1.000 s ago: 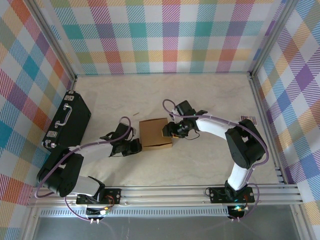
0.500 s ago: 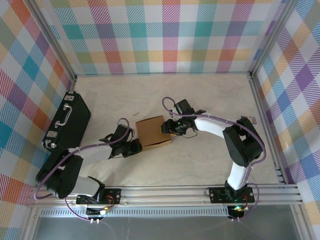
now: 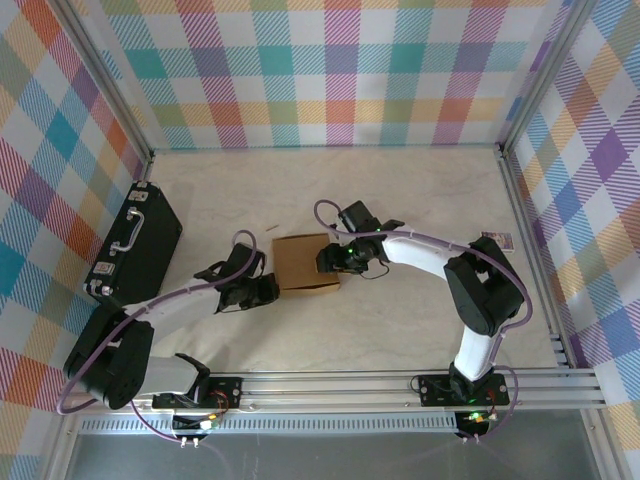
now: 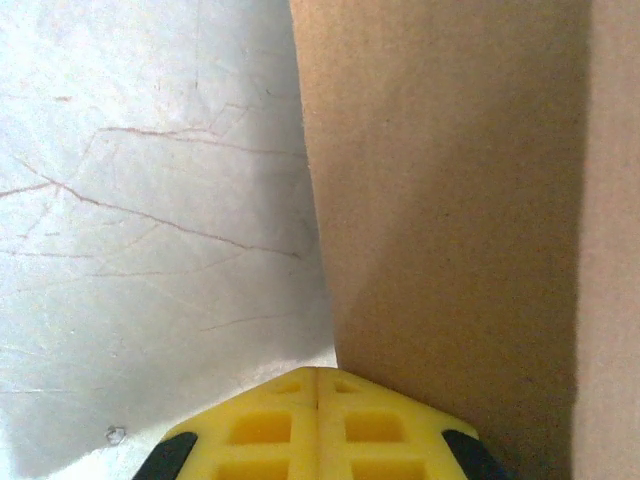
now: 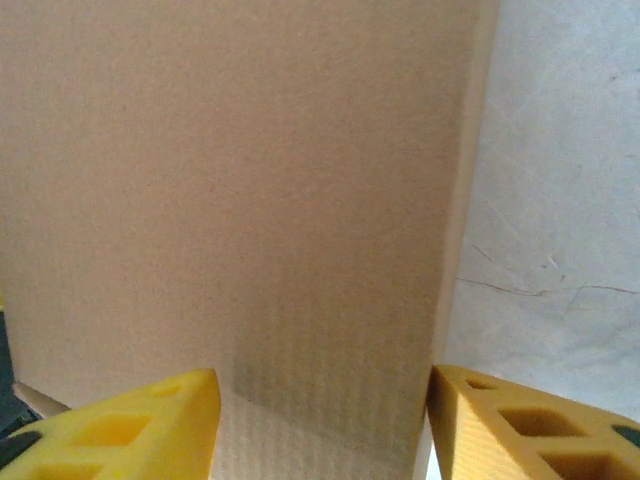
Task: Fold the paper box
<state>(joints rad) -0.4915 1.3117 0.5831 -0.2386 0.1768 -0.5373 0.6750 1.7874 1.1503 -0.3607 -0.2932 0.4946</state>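
Observation:
The paper box [image 3: 303, 260] is a small squarish box of plain brown cardboard, standing mid-table between the two arms. My left gripper [image 3: 262, 290] is shut with nothing in it, its tip at the box's lower left corner. In the left wrist view the closed yellow fingers [image 4: 318, 372] meet right beside the brown wall [image 4: 450, 200]. My right gripper [image 3: 331, 260] is at the box's right side. Its yellow fingertips [image 5: 323, 378] stand apart, with a cardboard face [image 5: 250, 180] spanning the gap between them. I cannot tell whether they pinch it.
A black hard case [image 3: 135, 245] with a handle lies along the left wall. A tiny printed packet [image 3: 495, 238] sits by the right rail. A thin sliver [image 3: 272, 229] lies just behind the box. Bare marble tabletop [image 3: 400, 190] stretches behind the arms.
The box has slid a little left and away, turning slightly. My right gripper followed it leftward. The left gripper stayed shut at the box's near left corner.

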